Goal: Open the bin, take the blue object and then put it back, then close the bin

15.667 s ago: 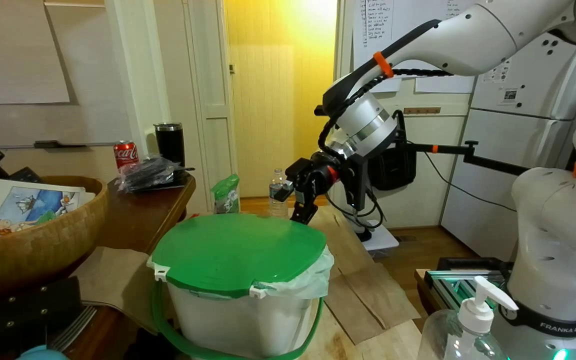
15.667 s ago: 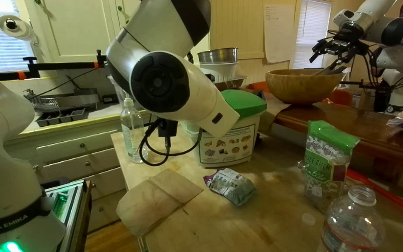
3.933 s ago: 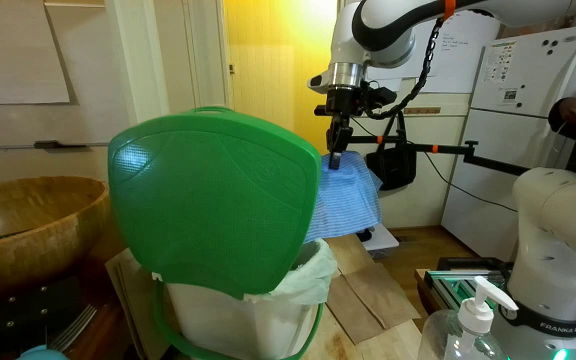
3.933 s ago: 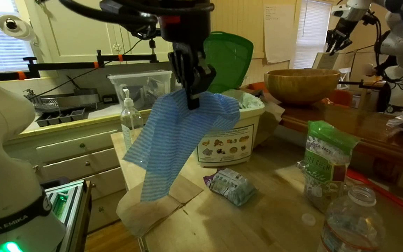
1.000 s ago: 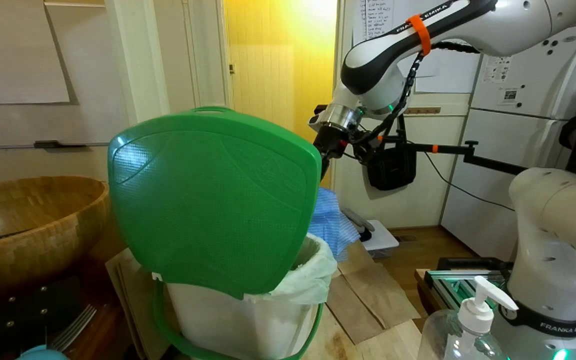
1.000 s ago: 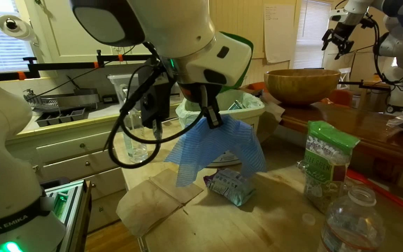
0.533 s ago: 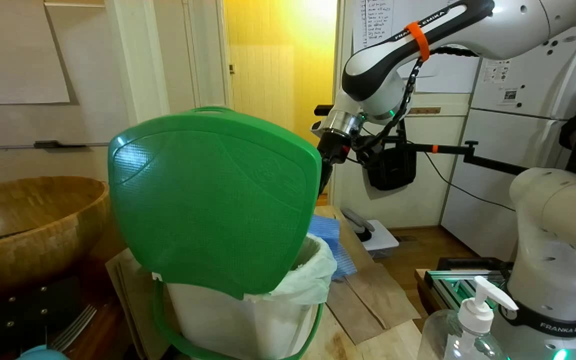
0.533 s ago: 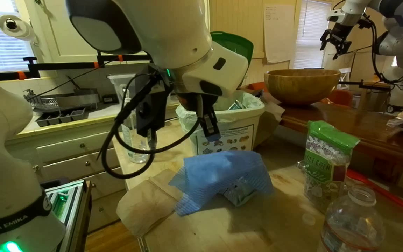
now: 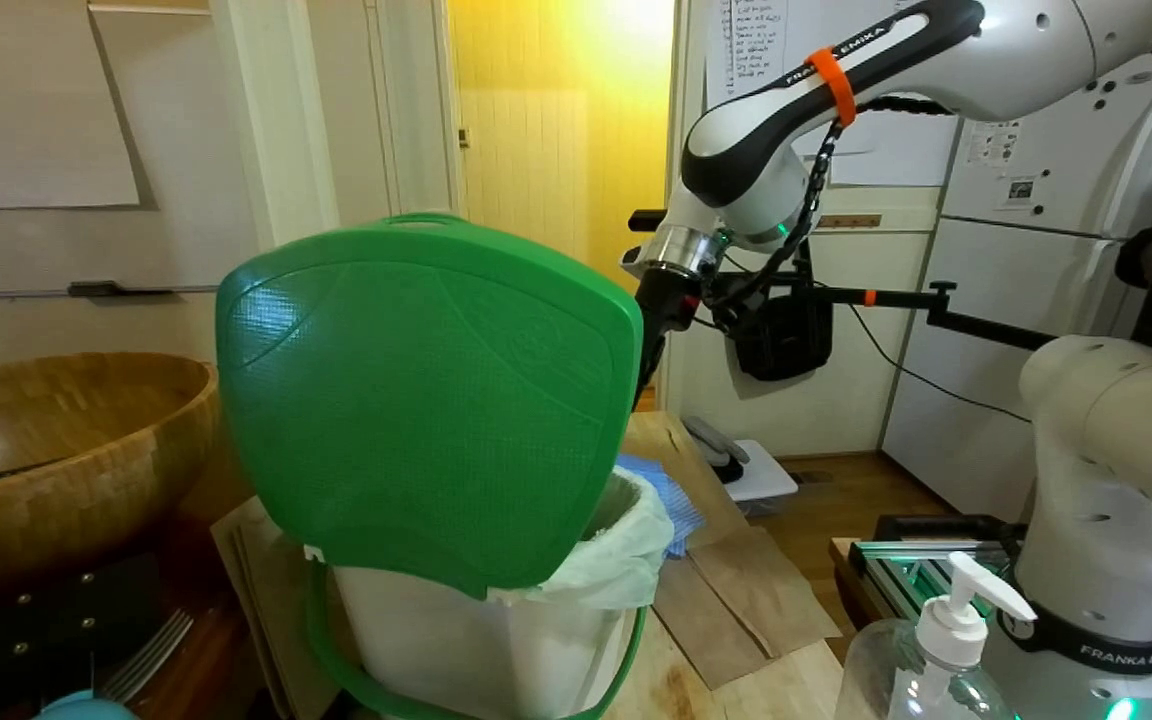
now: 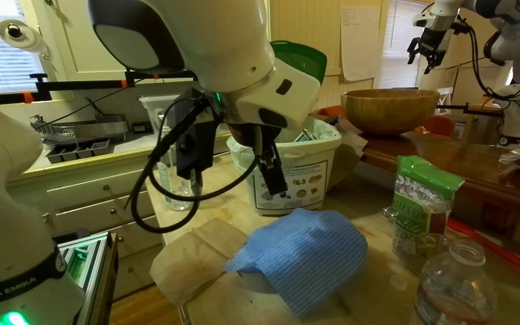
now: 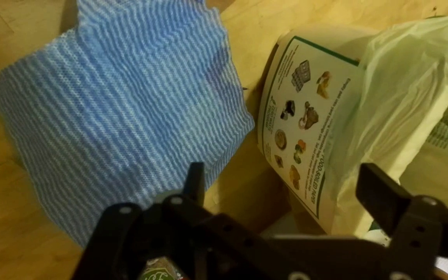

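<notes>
On the pale wooden table (image 10: 368, 298): blue-and-white striped cloth (image 10: 305, 262), one, loosely rumpled and raised in a hump; outside the white plastic bin (image 10: 303, 155), near it, a strip of tabletop between the two; one end overlapping a flat brown paper sheet (image 10: 192, 266) in an exterior view.
Black two-fingered gripper (image 11: 284, 173): fingers (image 11: 195, 181) spread wide in the wrist view; hanging above the table, apart from the cloth; one fingertip in front of the bin's printed label (image 10: 305, 186) in an exterior view.
Bin fittings: pale green liner bag (image 11: 406, 89), folded over the rim; green plastic lid (image 9: 426, 400), raised, standing steeply in both exterior views.
Tabletop goods: green-topped lentil bag (image 10: 420, 212), upright; clear plastic bottle (image 10: 454, 289), standing near the bag, cut off by the view's lower edge; small pale disc (image 10: 398, 283), lying flat; clear pump bottle (image 9: 951, 635), white-headed, near the bin.
Dark wood counter (image 10: 427, 151): round wooden bowl (image 10: 391, 110), one, resting on it.
Background: second robot arm (image 10: 517, 29), white and black, beyond the bowl.
</notes>
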Controlling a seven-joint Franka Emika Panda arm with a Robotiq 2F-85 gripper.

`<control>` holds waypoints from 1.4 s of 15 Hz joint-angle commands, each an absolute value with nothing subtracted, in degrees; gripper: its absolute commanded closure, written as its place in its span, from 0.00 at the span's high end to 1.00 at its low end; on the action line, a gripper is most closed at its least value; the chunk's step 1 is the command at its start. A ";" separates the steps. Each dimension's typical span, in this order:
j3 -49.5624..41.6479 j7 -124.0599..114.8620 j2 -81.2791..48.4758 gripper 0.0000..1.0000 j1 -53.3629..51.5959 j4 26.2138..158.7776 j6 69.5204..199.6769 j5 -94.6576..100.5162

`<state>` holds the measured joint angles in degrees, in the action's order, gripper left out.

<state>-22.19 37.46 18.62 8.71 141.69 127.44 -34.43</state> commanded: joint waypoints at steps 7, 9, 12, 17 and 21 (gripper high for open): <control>-17.92 23.57 18.03 1.00 9.89 140.67 128.73 -23.27; -18.84 25.43 18.60 1.00 9.31 140.67 127.73 -24.57; -18.54 24.84 18.47 1.00 9.30 140.67 127.84 -24.33; -17.15 19.25 15.45 1.00 9.75 142.31 136.14 -24.35; -16.21 15.85 11.69 1.00 8.85 143.59 145.05 -25.51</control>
